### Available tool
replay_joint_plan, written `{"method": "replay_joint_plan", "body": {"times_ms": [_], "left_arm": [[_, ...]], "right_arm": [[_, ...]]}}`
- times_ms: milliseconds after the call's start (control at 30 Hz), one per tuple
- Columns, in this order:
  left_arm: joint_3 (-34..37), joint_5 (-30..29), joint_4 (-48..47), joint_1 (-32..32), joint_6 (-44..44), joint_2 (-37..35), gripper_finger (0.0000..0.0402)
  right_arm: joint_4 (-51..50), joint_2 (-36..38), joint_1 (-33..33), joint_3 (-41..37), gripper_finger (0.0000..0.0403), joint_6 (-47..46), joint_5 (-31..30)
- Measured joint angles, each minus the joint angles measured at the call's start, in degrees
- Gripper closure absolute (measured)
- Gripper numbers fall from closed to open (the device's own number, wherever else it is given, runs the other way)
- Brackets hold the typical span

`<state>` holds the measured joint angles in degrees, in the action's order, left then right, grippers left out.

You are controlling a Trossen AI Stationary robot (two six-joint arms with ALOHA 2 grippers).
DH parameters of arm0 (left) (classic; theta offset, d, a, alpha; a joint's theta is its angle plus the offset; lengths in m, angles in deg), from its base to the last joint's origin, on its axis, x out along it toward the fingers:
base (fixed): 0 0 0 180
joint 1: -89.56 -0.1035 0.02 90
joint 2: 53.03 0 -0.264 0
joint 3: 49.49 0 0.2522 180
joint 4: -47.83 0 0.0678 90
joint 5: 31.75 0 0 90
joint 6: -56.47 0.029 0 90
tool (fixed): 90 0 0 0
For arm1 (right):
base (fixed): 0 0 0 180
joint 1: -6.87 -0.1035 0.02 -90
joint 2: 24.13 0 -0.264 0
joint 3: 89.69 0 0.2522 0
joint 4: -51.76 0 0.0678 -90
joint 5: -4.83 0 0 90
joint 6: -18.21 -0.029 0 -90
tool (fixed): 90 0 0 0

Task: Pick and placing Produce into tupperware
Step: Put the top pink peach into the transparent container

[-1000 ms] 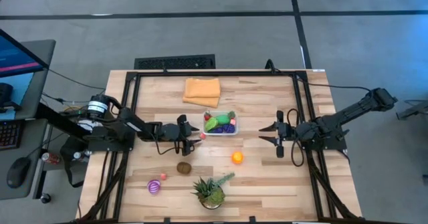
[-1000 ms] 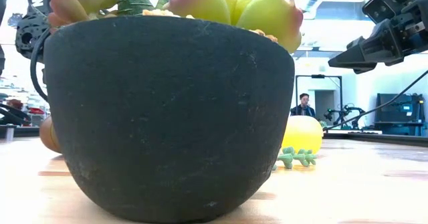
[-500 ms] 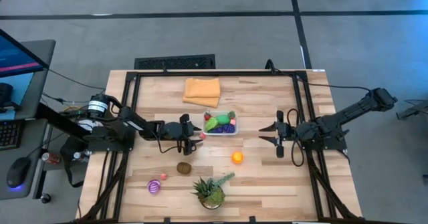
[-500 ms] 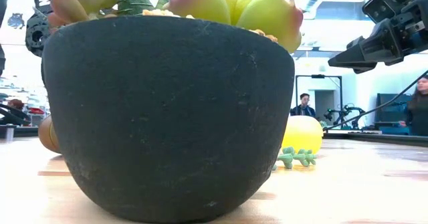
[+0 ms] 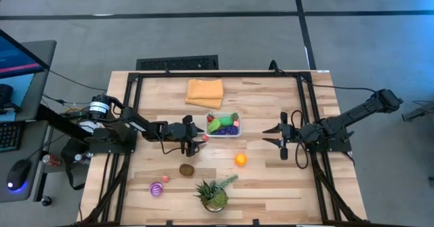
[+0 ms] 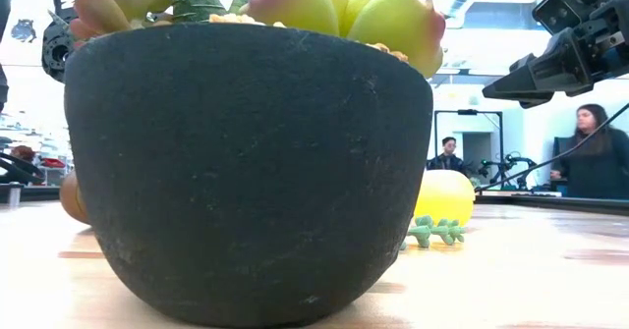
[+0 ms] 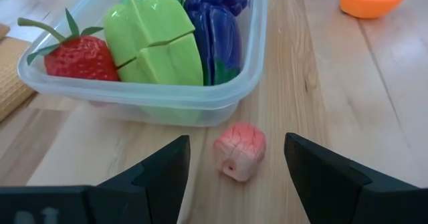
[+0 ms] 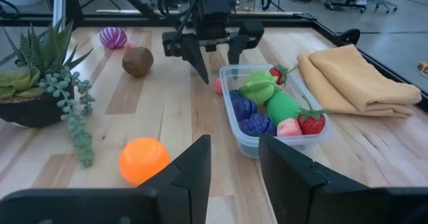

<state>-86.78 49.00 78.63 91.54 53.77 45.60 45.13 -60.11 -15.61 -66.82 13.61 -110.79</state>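
1. Two grippers are seen over the table; the left gripper (image 5: 197, 133) is held with fingers apart, straddling a small pink piece (image 7: 240, 150) lying just beside the tupperware (image 5: 224, 133).
2. Produce is packed inside the tub; an orange fruit (image 5: 240, 159) lies near it.
3. The right gripper (image 5: 266, 135) is held closed, empty.

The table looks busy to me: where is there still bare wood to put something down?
Bare wood lies around the folded orange cloth at the table's far edge, and in the near right corner past the orange fruit. It is crowded mid-table: the open left gripper straddles a small pink piece beside the tupperware. The potted plant and brown fruit fill the near middle.
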Motion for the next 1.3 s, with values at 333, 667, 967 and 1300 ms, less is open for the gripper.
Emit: {"method": "replay_joint_plan", "body": {"times_ms": [333, 667, 967, 1300], "left_arm": [[0.0, -0.02, -0.59, 0.0, 0.0, 0.0, 0.0166], [0.0, 0.32, -0.57, 0.0, 0.0, 0.0, 0.0166], [-2.77, 1.27, -5.07, 0.0, 0.48, 0.0, 0.0166], [-2.82, 1.05, -6.26, -0.44, -0.82, 0.0, 0.0168]], "right_arm": [[0.17, 0.0, 0.0, 0.0, 0.0285, 0.0, -0.01], [0.2, 0.0, 0.0, 0.0, 0.0285, 0.0, 0.02], [0.17, 0.0, 0.0, 0.0, 0.0285, -0.41, 0.04], [0.17, 0.0, 0.0, 0.01, 0.0285, -0.44, 0.06]]}}
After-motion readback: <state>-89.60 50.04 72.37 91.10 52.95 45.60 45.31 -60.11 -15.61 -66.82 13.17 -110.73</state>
